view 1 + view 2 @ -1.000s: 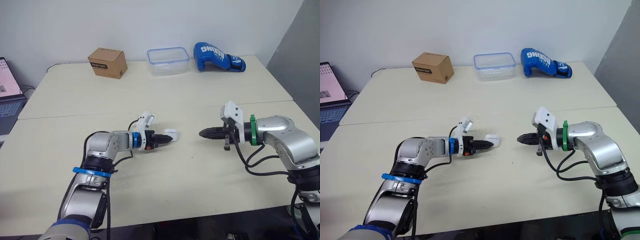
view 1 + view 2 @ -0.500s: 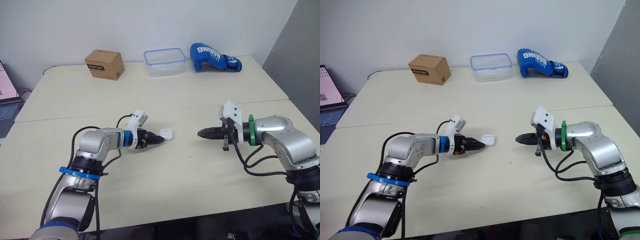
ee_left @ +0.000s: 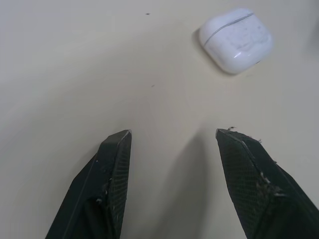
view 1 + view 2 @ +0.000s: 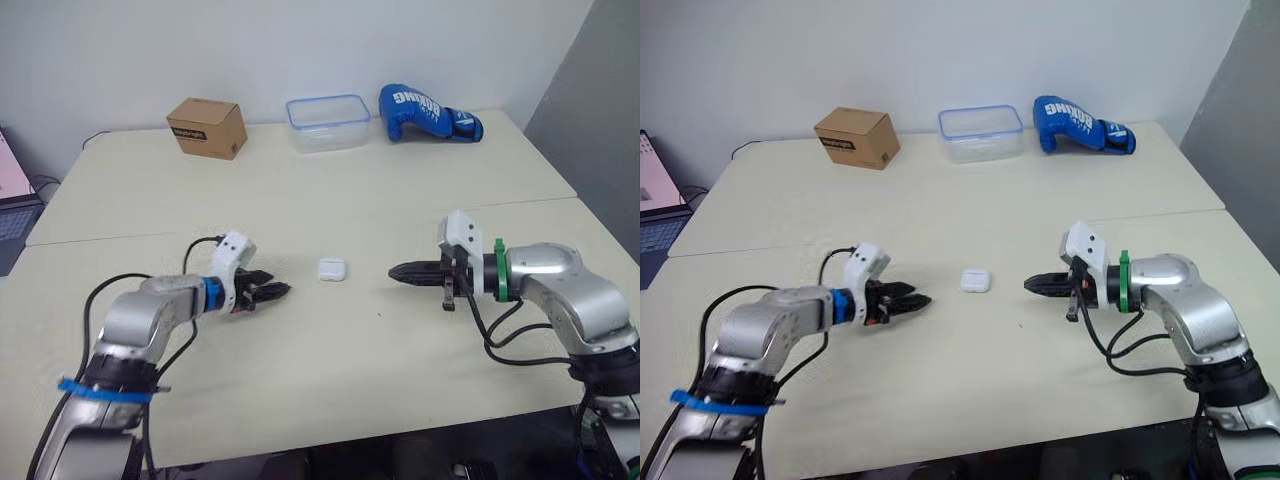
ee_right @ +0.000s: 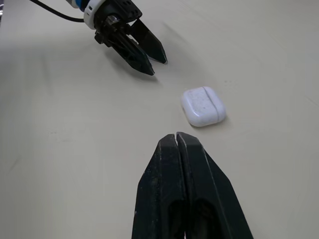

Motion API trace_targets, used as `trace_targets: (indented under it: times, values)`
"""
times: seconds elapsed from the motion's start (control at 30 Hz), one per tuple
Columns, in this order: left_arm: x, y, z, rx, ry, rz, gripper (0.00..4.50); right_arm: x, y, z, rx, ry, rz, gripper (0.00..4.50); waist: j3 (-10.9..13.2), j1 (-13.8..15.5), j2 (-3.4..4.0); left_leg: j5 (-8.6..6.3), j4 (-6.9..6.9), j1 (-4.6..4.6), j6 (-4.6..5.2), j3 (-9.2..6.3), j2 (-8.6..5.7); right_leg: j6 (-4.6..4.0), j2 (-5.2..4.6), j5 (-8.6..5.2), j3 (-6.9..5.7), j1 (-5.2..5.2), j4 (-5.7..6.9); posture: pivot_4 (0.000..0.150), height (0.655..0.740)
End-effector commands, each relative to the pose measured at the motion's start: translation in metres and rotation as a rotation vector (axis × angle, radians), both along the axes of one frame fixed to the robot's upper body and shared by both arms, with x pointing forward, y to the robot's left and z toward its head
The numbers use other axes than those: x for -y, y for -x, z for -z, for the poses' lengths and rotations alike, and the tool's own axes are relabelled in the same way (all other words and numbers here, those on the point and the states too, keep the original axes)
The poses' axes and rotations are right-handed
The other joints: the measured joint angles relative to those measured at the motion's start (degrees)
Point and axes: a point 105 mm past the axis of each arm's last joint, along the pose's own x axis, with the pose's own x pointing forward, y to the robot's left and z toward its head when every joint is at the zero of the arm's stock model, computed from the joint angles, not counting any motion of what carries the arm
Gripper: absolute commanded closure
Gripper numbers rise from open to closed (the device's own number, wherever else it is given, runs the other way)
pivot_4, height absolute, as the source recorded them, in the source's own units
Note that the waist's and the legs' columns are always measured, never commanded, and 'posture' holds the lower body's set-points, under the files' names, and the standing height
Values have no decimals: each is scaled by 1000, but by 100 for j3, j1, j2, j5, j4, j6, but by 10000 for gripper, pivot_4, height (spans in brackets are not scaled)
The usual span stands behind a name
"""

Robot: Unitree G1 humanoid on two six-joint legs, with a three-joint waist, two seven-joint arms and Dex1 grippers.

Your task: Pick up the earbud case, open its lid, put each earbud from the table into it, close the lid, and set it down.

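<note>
Though earlier at the earbud case [image 4: 332, 269], left gripper [image 4: 282, 291] now apart.

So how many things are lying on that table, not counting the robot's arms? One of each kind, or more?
Earbud case: 1
Cardboard box: 1
Clear plastic container: 1
Blue boxing glove: 1
Total: 4

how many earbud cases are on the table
1. The earbud case lies closed on the table, between the left gripper and the right gripper, touching neither. None seems hidden.
</note>
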Motion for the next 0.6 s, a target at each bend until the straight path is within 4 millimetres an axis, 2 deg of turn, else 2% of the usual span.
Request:
trace_targets:
  times: [0.03,0.3,0.6]
  values:
    - [-9,10,-8,147,-11,-42,16773,-3,8,-11,67,-50,23,45000,0,28,0,0,0,0,0,-1,0,0,-2,0,1,0,0,1500,7307]
    - [-16,46,-1,304,46,-167,16773,1,31,15,11,-102,130,45000,1,205,-1,-1,2,-4,1,7,-5,-1,-4,0,-2,6,-3,1500,7307]
    - [-29,92,10,319,42,-268,16773,19,51,41,-65,-122,224,45000,0,242,-1,-5,2,4,10,16,-2,-1,-2,0,-3,18,-4,1500,7307]
